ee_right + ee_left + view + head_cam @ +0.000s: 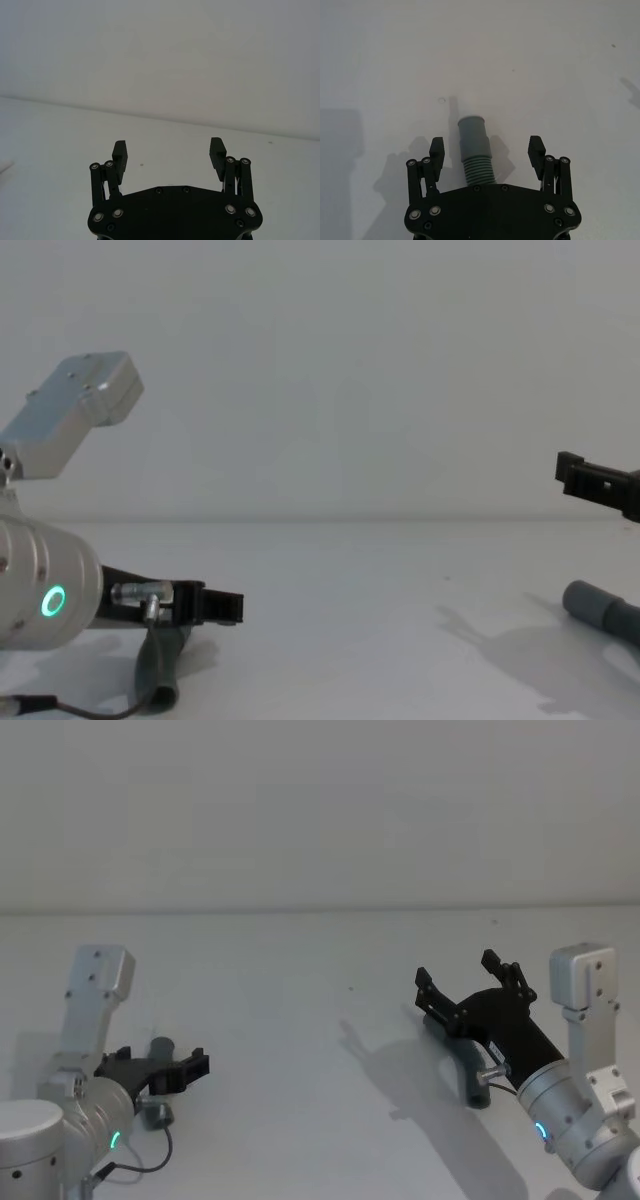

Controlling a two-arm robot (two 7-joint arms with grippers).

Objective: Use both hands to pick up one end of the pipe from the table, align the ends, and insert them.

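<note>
Left gripper [486, 146], released, straddles one pipe cuff [471, 137] at lower centre, ready for us to clamp; right gripper [458, 972], likewise released, hovers over the other cuff [472, 1080] at the worktop's [300, 1050] right.

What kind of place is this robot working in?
Probably a robot test lab, not a home: a plain white table, a plain white wall behind it, and the left gripper and right gripper, both open, near a grey ribbed pipe.
</note>
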